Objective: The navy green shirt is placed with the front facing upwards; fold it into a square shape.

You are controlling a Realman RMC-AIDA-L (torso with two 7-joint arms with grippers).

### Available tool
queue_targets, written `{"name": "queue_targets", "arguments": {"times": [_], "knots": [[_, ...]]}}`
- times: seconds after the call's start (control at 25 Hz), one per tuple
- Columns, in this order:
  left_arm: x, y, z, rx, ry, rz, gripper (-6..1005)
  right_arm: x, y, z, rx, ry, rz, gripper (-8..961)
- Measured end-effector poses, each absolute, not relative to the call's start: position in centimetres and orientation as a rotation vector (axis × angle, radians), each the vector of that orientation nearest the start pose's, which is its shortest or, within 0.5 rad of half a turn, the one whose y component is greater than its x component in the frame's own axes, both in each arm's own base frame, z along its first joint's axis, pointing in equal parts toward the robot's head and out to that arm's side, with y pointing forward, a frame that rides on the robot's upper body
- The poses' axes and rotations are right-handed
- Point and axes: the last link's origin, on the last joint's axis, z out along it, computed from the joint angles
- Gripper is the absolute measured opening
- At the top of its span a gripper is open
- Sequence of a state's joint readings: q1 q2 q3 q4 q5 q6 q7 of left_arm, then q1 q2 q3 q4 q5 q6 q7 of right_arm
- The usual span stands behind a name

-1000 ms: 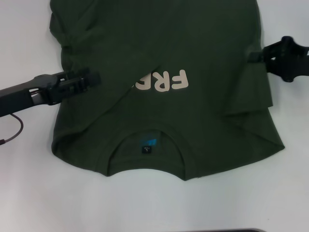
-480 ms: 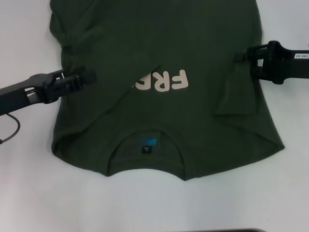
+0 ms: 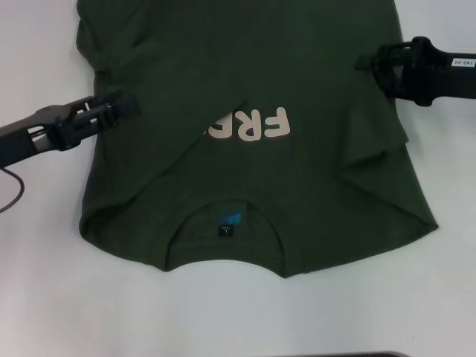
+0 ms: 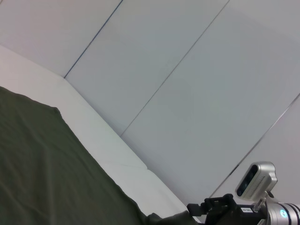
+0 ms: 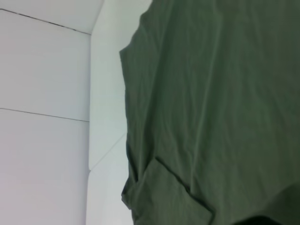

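Note:
The navy green shirt (image 3: pixel 253 59) lies flat on the white table with its collar and blue neck label (image 3: pixel 227 222) nearest me. Its left side is folded inward and covers part of the cream lettering (image 3: pixel 256 125). My left gripper (image 3: pixel 128 104) hovers open at the shirt's left edge and holds nothing. At the right edge, my right gripper (image 3: pixel 362 62) is opening at the right sleeve, and the sleeve flap (image 3: pixel 372 141) hangs folded inward over the body. The left wrist view shows the shirt (image 4: pixel 47 178) and the right gripper (image 4: pixel 199 209) far off. The right wrist view shows the shirt (image 5: pixel 215 93).
White table (image 3: pixel 44 297) surrounds the shirt on the left, right and near sides. A thin black cable (image 3: pixel 15 195) loops by the left arm. A dark object's edge (image 3: pixel 357 355) shows at the table's near edge. Pale wall panels (image 4: pixel 187 70) stand behind the table.
The left gripper has barely moved and is still over the shirt's left edge. The right gripper moved inward and away from me, pulling the right sleeve flap over the shirt body.

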State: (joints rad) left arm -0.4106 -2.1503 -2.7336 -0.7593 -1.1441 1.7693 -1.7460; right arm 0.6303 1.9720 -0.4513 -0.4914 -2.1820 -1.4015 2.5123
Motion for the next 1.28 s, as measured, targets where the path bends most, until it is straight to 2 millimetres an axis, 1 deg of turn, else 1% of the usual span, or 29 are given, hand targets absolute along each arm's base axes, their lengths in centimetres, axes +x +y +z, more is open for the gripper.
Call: {"name": "queue_targets", "arguments": {"times": [0.16,0.28,0.44,0.6,0.68,0.8,0.88,1.0,1.12,1.2,1.28], "knots": [[-28.1,28.6,2.7,-2.435,-1.205,-1.1,582,28.7,37.3,2.7,-1.919,2.142,0.836,425],[-28.2,28.6,2.8,-2.433,-1.207,-1.099,582,28.0,37.7,2.2,-1.957,2.127,0.805,426],[-28.4,28.4,2.8,-2.426,-1.216,-1.098,582,27.5,38.1,1.7,-1.98,2.108,0.792,426],[-28.6,28.2,2.9,-2.417,-1.222,-1.098,582,27.0,38.4,2.2,-2.026,2.018,0.873,426],[-28.7,28.2,2.9,-2.417,-1.222,-1.097,582,27.1,38.4,2.6,-2.045,1.995,0.856,426],[-28.6,28.2,3.0,-2.418,-1.226,-1.098,583,28.3,38.3,3.6,-2.045,2.048,0.651,426],[-28.6,28.3,3.0,-2.418,-1.232,-1.1,583,29.0,38.0,4.5,-2.028,2.083,0.545,426],[-28.5,28.3,3.0,-2.418,-1.237,-1.101,583,29.8,37.6,6.2,-2.032,2.093,0.466,426],[-28.5,28.4,3.0,-2.419,-1.239,-1.103,583,30.0,37.3,7.4,-2.056,2.067,0.428,426],[-28.4,28.5,3.0,-2.42,-1.242,-1.106,583,30.1,37.2,7.5,-2.076,2.036,0.374,426],[-28.3,28.5,3.1,-2.42,-1.243,-1.107,583,30.2,37.2,7.2,-2.098,2.008,0.301,426]]}}
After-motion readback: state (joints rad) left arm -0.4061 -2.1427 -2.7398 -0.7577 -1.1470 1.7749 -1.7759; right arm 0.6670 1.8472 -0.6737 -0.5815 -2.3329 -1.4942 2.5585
